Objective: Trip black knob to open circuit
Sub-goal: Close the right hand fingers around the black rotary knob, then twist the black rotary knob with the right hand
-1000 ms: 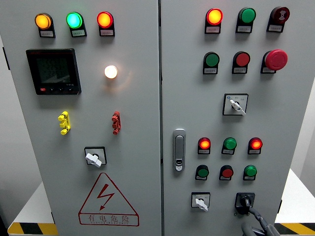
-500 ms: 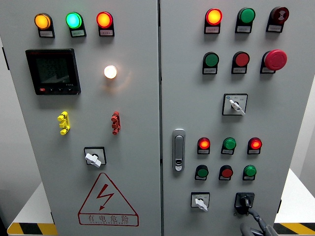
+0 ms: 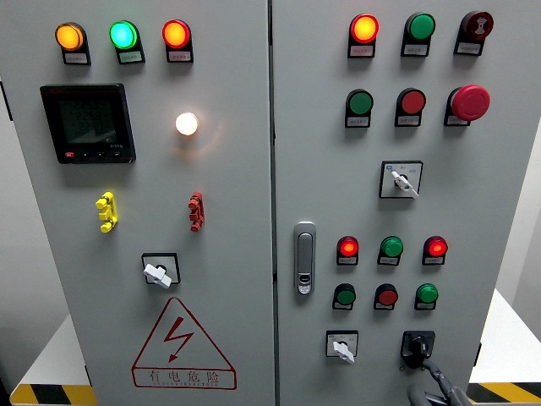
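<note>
Grey control cabinet (image 3: 237, 254) bears lamps, with right hand (image 3: 435, 391) at black knob (image 3: 418, 346)

Red-bordered warning triangle (image 3: 183, 347) — lightning bolt above "有电危险" — on left door.

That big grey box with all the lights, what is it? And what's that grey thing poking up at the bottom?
It is an electrical cabinet with two doors, seen from a camera on a robot's head. The round coloured things are lamps and push buttons; some glow, like the green lamp at the top left. The dark square is a meter screen. The big red mushroom button is probably for stopping things fast. The triangle with a lightning bolt warns about electricity.

The grey thing is the robot's right hand, coming in from the lower right. One finger reaches up to the black knob, a switch you turn. I can't tell if it grips it. The other hand isn't in the picture.
</note>
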Robot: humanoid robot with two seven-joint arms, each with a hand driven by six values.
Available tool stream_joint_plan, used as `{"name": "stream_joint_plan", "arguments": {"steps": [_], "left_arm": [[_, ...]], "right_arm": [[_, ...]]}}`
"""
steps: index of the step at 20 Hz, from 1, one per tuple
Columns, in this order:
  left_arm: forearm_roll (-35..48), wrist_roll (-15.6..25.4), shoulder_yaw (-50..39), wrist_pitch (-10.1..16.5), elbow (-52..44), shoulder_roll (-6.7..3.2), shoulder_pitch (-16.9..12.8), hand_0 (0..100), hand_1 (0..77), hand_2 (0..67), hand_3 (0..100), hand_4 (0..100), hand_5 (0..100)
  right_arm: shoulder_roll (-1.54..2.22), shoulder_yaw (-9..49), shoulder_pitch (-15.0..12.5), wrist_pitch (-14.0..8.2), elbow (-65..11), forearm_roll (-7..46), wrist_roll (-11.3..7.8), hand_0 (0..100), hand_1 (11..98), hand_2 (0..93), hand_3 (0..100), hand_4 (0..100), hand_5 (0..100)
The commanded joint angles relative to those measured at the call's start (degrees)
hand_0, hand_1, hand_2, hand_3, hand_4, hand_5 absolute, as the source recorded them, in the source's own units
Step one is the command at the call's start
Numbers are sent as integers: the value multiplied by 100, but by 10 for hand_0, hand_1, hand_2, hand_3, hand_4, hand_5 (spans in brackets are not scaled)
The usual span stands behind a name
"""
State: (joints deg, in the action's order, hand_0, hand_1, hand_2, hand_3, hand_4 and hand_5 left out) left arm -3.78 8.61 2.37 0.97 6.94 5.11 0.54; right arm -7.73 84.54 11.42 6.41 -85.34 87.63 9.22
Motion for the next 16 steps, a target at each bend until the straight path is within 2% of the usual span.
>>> {"name": "stream_joint_plan", "arguments": {"steps": [1, 16], "left_arm": [[0, 0, 0, 0, 0, -1, 8, 0, 30, 129, 214, 67, 16], [0, 0, 0, 0, 0, 8, 8, 0, 29, 129, 214, 67, 16]], "right_arm": [[0, -17, 1, 0, -1, 0, 1, 751, 422, 22, 838, 940, 1000], [0, -79, 18, -43, -27, -141, 27, 755, 420, 23, 842, 941, 1000]]}}
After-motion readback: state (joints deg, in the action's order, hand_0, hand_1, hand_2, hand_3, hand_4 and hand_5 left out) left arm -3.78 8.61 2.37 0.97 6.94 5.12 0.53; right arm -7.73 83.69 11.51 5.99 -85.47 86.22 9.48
